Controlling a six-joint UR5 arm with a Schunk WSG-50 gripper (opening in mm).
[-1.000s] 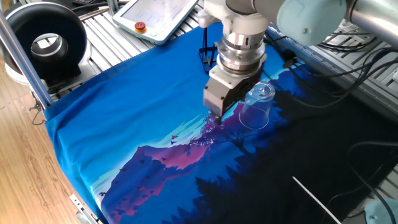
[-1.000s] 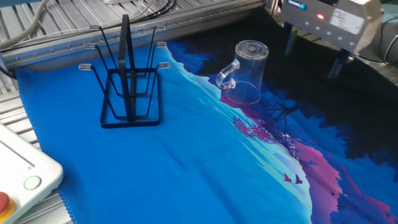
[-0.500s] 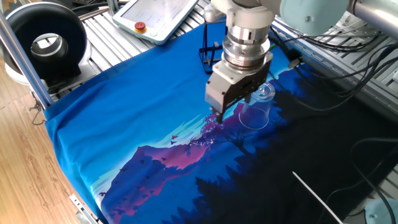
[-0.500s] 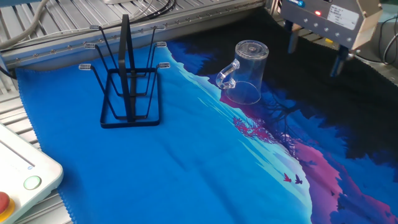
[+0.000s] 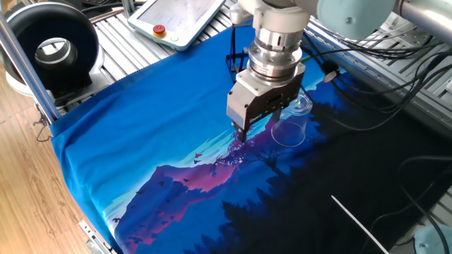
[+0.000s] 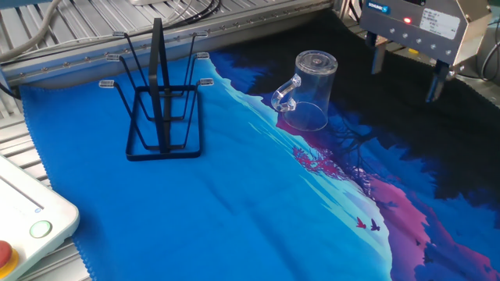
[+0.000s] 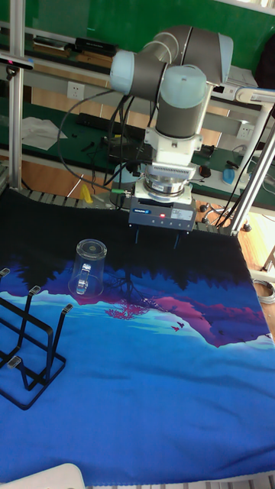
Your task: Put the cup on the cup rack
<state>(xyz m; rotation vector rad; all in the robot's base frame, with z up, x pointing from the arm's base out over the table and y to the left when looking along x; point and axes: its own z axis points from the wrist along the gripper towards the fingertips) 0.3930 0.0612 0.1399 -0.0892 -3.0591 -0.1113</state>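
The cup (image 6: 308, 92) is a clear glass mug standing mouth down on the printed cloth, its handle toward the cup rack (image 6: 160, 101). The black wire rack stands apart from it with nothing on its pegs. My gripper (image 6: 406, 74) hovers open and empty above the cloth, beside the cup and not touching it. In the tall view the gripper (image 7: 156, 238) hangs right of the cup (image 7: 86, 267), and the rack (image 7: 27, 344) sits at the lower left. In the first fixed view the gripper (image 5: 244, 134) partly covers the cup (image 5: 291, 123); the rack (image 5: 233, 62) is mostly hidden behind the arm.
A white pendant (image 5: 180, 17) with a red button lies past the cloth's far corner, also at the pendant's corner (image 6: 23, 226). A black round device (image 5: 53, 46) stands at the left. Cables (image 5: 395, 63) trail behind the arm. A thin white rod (image 5: 364, 226) shows in front of the dark cloth in the first fixed view.
The gripper has shifted slightly sideways, away from the cup, staying open. Cup and rack have not moved.
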